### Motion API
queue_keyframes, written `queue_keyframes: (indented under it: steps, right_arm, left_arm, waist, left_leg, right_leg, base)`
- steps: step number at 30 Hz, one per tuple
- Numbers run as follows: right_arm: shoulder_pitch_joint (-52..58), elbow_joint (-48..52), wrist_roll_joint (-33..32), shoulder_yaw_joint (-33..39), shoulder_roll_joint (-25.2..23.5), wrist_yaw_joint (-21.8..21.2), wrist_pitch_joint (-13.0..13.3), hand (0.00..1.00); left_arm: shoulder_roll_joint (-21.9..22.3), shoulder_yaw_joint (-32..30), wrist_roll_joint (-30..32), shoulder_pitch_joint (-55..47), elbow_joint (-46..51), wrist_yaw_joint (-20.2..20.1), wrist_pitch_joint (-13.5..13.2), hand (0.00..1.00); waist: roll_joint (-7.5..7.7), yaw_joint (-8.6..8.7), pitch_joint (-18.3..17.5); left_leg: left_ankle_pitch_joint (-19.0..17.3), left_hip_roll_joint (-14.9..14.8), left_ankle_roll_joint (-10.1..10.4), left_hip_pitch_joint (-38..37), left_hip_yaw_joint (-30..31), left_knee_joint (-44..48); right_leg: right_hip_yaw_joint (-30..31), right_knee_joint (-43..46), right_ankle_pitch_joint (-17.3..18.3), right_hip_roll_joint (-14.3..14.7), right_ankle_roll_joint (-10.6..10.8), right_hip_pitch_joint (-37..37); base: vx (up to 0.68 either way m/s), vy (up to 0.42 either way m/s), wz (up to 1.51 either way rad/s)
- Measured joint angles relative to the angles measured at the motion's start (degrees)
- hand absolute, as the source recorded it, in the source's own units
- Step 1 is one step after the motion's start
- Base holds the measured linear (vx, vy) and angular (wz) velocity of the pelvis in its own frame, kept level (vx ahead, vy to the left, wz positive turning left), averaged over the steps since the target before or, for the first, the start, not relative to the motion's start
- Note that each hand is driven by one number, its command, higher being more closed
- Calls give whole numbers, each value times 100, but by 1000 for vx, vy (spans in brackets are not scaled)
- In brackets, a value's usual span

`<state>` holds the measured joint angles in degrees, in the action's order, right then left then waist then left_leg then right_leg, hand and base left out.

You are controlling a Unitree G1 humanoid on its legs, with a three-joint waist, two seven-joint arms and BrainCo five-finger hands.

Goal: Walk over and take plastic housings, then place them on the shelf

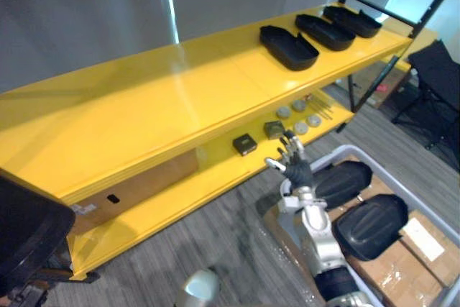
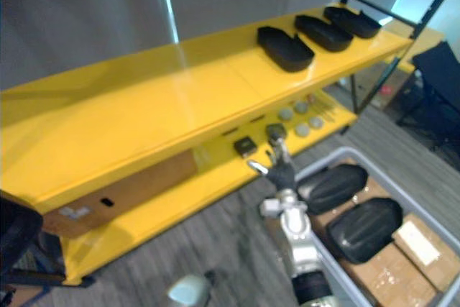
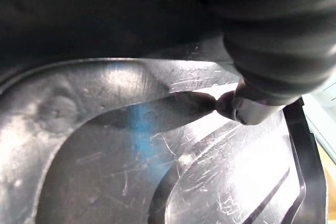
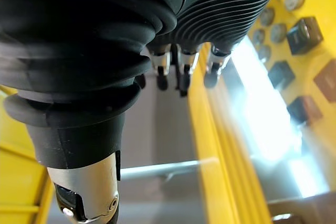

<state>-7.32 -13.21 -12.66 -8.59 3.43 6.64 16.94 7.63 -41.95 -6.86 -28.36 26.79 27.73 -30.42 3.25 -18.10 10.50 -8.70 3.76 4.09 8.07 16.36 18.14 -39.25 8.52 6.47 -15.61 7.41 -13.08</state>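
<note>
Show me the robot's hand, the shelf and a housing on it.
right hand (image 1: 298, 172): left eye view, dark cover.
shelf (image 1: 144, 113): left eye view, top board.
housing (image 1: 289, 47): left eye view, hollow middle.

I see a bright yellow shelf (image 1: 144, 109) w/ glossy black housings (image 1: 287, 47). Light grey bin (image 1: 346, 150), brown cardboard (image 1: 399, 267), dark grey streaky carpet (image 1: 215, 228).

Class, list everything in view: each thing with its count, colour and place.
shelf: one, yellow, two decks, across the scene
plastic housings: three, black, top deck, right end
more housings: two, black, in the bin on cardboard boxes
bin: one, grey, floor, lower right
small blocks: at least two, dark, lower deck
discs: several, grey, lower deck
chair: one, black, far right
right hand: one, open, over the bin's rim
left hand: one, against black plastic
</note>
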Motion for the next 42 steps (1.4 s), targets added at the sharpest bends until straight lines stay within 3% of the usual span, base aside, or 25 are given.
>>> queue_keyframes:
  steps: [10,19,22,23,25,27,29,39,40,42]
  right_arm:
    - [474,16,-6,196,75,95,-168,0]
    - [476,18,51,218,86,-191,-167,0]
    - [495,26,254,279,115,-121,-190,0]
    - [519,43,285,312,121,-23,-199,0]
    - [495,45,379,321,120,33,-199,0]
    - [461,107,465,302,111,44,-198,0]
    - [466,129,467,290,115,34,-196,0]
    - [419,148,652,233,179,108,58,0]
    - [420,148,667,248,221,114,80,0]
    - [424,148,669,399,341,273,146,0]
  left_arm:
    - [-52,261,-208,115,21,-238,3,100]
    - [-58,438,-132,114,139,99,57,100]
    - [-71,493,-180,131,170,-80,58,100]
    - [-105,523,-219,142,174,-224,60,100]
    - [-109,580,-247,123,174,-309,111,100]
    - [-99,630,-228,125,174,-296,187,100]
    - [-101,691,-212,129,174,-242,204,100]
    - [-109,722,-89,172,174,-153,254,100]
    - [-109,726,-40,190,174,-162,254,100]
    - [-184,725,94,260,174,-298,159,100]
  waist:
    - [38,56,-1]
    - [57,54,-23]
    - [63,190,-32]
    - [131,200,-91]
    - [168,60,-115]
    - [127,30,-90]
    - [98,91,-72]
    - [7,171,-59]
    - [-29,179,-37]
    - [-203,264,79]
  left_leg:
    - [-16,132,43,207,357,181]
    - [-8,135,46,197,311,125]
    - [35,254,-19,284,203,352]
    - [78,292,-78,294,204,325]
    - [152,338,-94,294,235,236]
    - [143,272,-152,309,1,123]
    - [186,-14,-169,294,-603,96]
    - [298,-133,-168,333,-902,-53]
    - [297,-133,-168,353,-882,-25]
    - [298,-133,-174,402,-713,27]
  right_leg:
    - [-121,199,110,9,36,-13]
    - [28,77,92,48,52,-23]
    - [-137,92,11,68,69,-355]
    - [-187,108,8,54,64,-422]
    - [-163,162,-20,16,24,-416]
    - [-132,254,-34,-44,6,-417]
    - [-81,296,-48,-53,2,-474]
    - [135,161,-72,-30,-66,-281]
    - [116,232,-72,-41,-68,-262]
    - [131,1295,-91,-298,-99,118]
  base:
    - [-15,7,20]
    - [2,-4,1]
    - [-7,44,88]
    - [20,51,82]
    - [14,41,43]
    - [-61,29,16]
    - [-75,15,13]
    - [-29,-14,-13]
    - [-32,-2,19]
    - [-49,39,36]
